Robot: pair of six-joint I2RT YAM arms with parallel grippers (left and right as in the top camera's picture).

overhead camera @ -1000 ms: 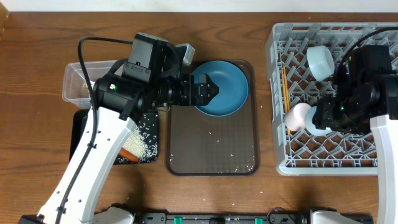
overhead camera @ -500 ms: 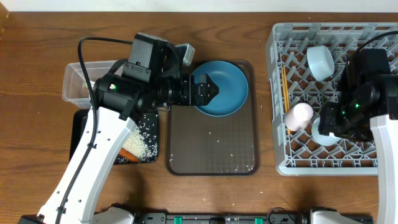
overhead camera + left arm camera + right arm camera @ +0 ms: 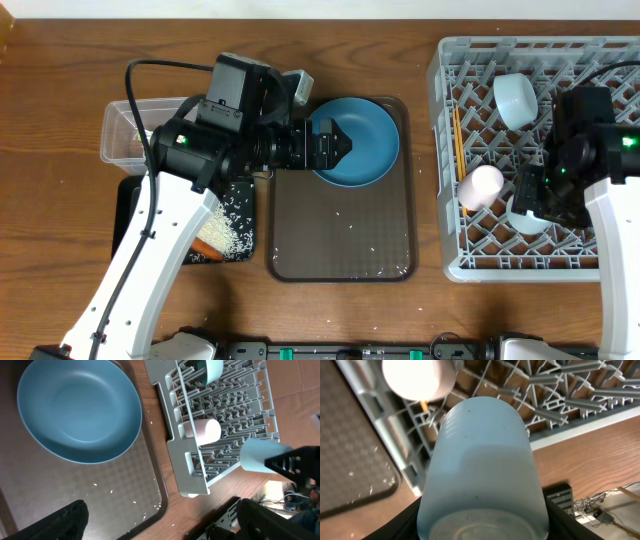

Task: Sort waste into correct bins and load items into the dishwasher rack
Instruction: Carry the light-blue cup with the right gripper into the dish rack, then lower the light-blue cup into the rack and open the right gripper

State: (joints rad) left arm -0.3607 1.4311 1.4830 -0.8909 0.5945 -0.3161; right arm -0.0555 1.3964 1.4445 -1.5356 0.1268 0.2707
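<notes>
The large blue plate (image 3: 352,140) (image 3: 80,410) lies at the far end of the brown serving tray (image 3: 340,240). My left gripper (image 3: 340,144) (image 3: 162,530) hovers over the plate's left part, open, nothing between its fingers. My right gripper (image 3: 530,200) (image 3: 482,525) is shut on the light blue cup (image 3: 525,216) (image 3: 482,460), held bottom-up over the front part of the dishwasher rack (image 3: 450,60). The pinkish-white cup (image 3: 483,186) (image 3: 417,377) lies in the rack beside it. A pale bowl (image 3: 515,98) and chopsticks (image 3: 459,140) sit further back in the rack.
A clear tub (image 3: 120,130) stands at the left, partly under my left arm. In front of it a black tray (image 3: 238,190) holds rice grains and an orange carrot (image 3: 207,250). Loose rice grains (image 3: 350,225) lie scattered on the brown tray.
My right gripper has carried the light blue cup a little toward the rack's front edge. The left arm and the plate have not moved.
</notes>
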